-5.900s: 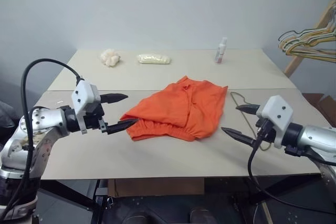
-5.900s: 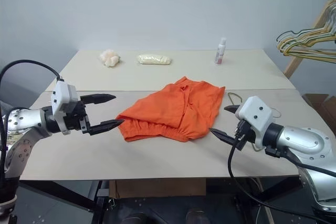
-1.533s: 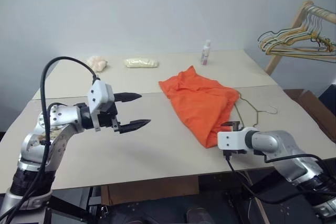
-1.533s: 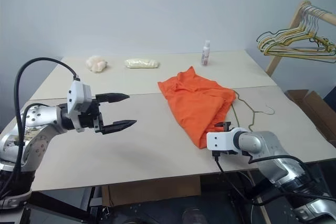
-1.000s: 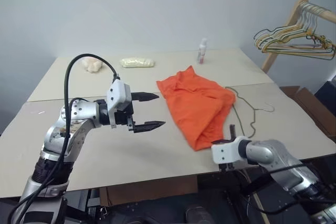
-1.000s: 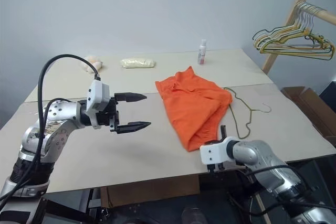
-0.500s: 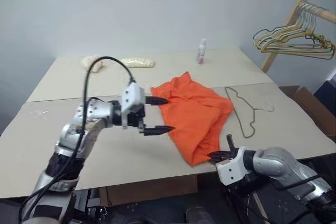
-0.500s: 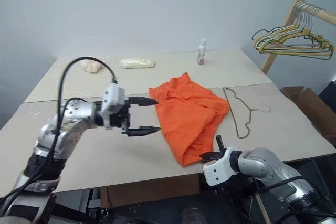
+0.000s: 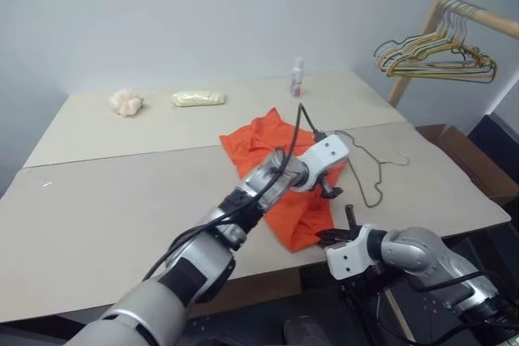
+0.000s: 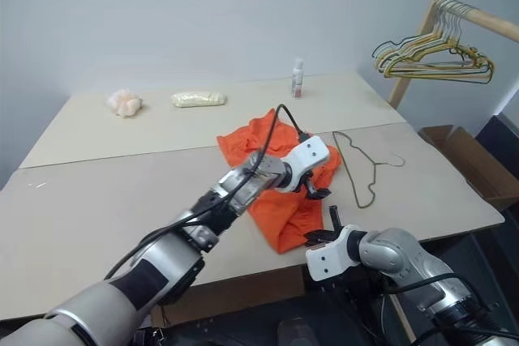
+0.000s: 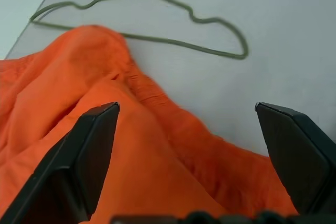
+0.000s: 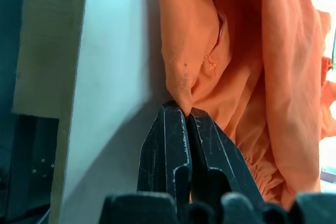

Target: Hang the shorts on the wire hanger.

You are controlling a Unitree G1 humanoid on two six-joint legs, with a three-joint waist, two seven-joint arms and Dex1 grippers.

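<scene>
The orange shorts (image 9: 276,172) lie crumpled on the table, one end reaching the front edge. My left gripper (image 9: 335,187) hovers open over their right side; in the left wrist view its two black fingers (image 11: 92,153) stand wide apart above the fabric (image 11: 121,145). The thin olive wire hanger (image 9: 371,169) lies flat on the table just right of the shorts, and its wire (image 11: 173,22) runs beyond the fabric. My right gripper (image 9: 336,237) sits at the front edge, shut on a corner of the shorts (image 12: 241,66), pinched between its fingertips (image 12: 170,129).
A wooden rack with a bunch of coloured hangers (image 9: 430,50) stands at the right. A small bottle (image 9: 298,77), a pale yellow packet (image 9: 197,99) and a white lump (image 9: 126,103) sit along the table's far side. A cardboard box (image 9: 466,160) lies beyond the right edge.
My left arm has swung right across the table and dropped over the shorts, still open. The right gripper keeps its pinch on the corner. The view has turned slightly right.
</scene>
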